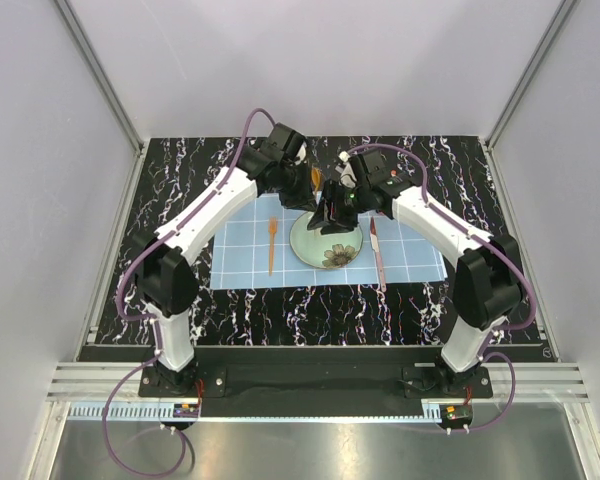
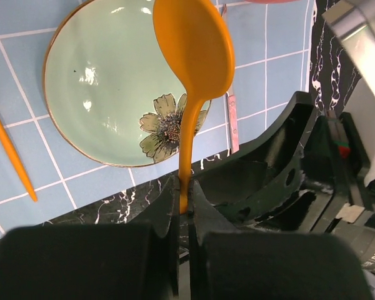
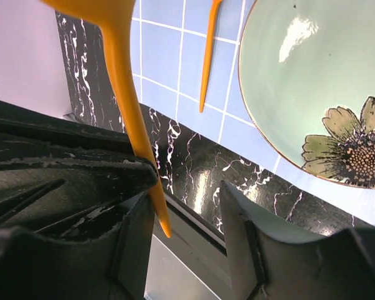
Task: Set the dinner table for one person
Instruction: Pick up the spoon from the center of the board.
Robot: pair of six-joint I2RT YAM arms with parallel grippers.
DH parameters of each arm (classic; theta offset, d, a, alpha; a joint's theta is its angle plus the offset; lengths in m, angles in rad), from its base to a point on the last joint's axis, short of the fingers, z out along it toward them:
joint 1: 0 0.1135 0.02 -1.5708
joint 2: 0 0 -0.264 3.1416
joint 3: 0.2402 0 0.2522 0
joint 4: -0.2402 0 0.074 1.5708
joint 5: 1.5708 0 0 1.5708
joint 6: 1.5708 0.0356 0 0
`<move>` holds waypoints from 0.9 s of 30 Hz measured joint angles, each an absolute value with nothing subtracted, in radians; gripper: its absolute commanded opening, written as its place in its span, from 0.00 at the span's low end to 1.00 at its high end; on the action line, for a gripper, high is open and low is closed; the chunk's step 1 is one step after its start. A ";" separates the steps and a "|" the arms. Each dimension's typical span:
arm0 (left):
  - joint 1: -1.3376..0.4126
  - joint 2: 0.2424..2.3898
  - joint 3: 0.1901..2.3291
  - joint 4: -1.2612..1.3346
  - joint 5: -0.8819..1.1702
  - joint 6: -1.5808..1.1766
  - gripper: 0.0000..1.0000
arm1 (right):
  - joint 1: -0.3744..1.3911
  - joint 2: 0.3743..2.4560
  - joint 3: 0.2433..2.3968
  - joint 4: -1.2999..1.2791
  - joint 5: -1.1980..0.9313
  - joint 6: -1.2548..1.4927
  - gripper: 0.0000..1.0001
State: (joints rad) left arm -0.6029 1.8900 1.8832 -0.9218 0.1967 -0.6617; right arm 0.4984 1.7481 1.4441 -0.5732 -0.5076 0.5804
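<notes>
**Spoon held aloft over the set place**

Left claw (image 2: pixel 184 194) was clenched on the thin end of an orange spoon (image 2: pixel 190 50). The bowl of the spoon pointed away from the claw, over the far edge of a plate (image 2: pixel 94 94).

Right claw (image 3: pixel 187 212) was half open and closing. The spoon's handle tip hung in the gap, hard by one finger; contact could not be told.

The plate was pale green with a gold rim and one painted flower. An orange fork (image 1: pixel 271 240) lay flat to its left and a pinkish knife (image 1: pixel 378 250) to its right. All three sat on a light blue, white-gridded placemat (image 1: pixel 245 260).

The placemat lay mid-table. The table (image 1: pixel 280 305) was glossy black with white marble veins and filled the floor of the cell.

Plain pale walls (image 1: pixel 310 60) stood on three sides, with aluminium posts (image 1: pixel 100 75) at the far corners.
</notes>
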 measured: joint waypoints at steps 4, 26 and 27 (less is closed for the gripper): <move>-0.598 1.881 1.869 -0.908 0.207 -0.659 0.00 | 0.502 1.755 1.459 -0.569 -0.514 0.581 0.17; -0.482 1.846 1.737 -0.892 0.250 -0.657 0.44 | 0.519 1.761 1.493 -0.637 -0.348 0.542 0.00; -0.464 1.837 1.720 -0.892 0.249 -0.656 0.44 | 0.518 1.761 1.496 -0.662 -0.321 0.536 0.00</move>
State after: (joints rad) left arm -0.4644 1.8370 1.7199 -0.8921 0.2485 -0.6556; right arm 0.5179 1.7607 1.4963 -0.6624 -0.3214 0.5358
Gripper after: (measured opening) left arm 0.439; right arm 0.033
